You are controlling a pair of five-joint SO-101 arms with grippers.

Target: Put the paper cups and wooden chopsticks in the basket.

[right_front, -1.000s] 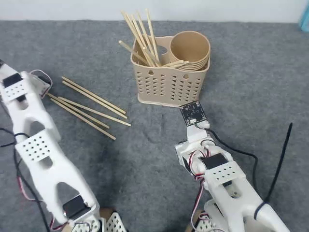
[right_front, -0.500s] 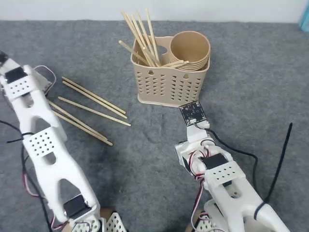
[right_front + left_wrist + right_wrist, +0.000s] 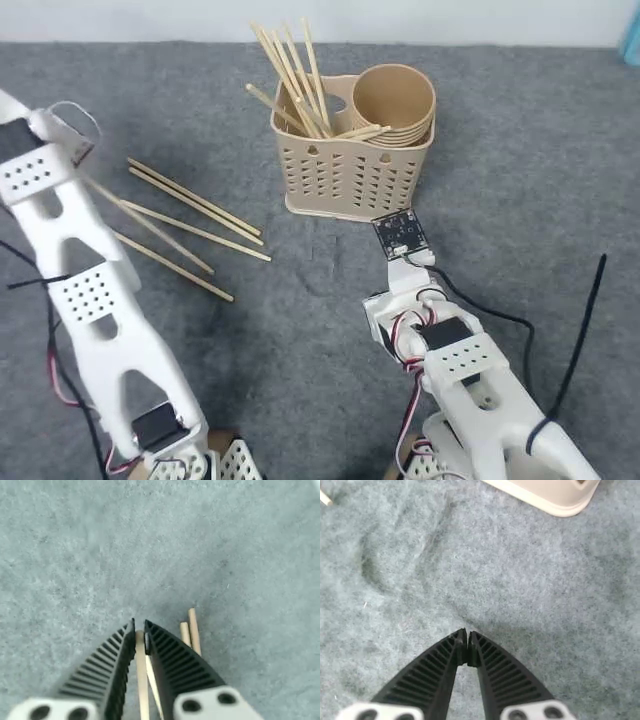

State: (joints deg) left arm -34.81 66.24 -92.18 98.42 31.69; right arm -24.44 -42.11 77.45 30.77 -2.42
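Observation:
The beige basket (image 3: 350, 175) stands at the back of the grey mat, holding stacked paper cups (image 3: 393, 98) and several upright wooden chopsticks (image 3: 290, 70). Several loose chopsticks (image 3: 195, 200) lie on the mat to its left. My left gripper (image 3: 139, 625) is shut on the end of one chopstick (image 3: 141, 665), which slants across the mat (image 3: 150, 225) from under the left arm (image 3: 40, 165). Two more chopstick ends (image 3: 189, 630) lie just beside the gripper. My right gripper (image 3: 466, 634) is shut on nothing, just above the mat in front of the basket (image 3: 555, 497).
The right arm (image 3: 440, 340) stretches from the front edge toward the basket's near side. A black cable (image 3: 575, 350) runs along the right. A chopstick tip (image 3: 325, 499) shows off to one side in the right wrist view. Bare mat lies between the two arms.
The left arm has risen with one chopstick end in its gripper. That chopstick pivoted and one other shifted on the mat. The right arm has not moved.

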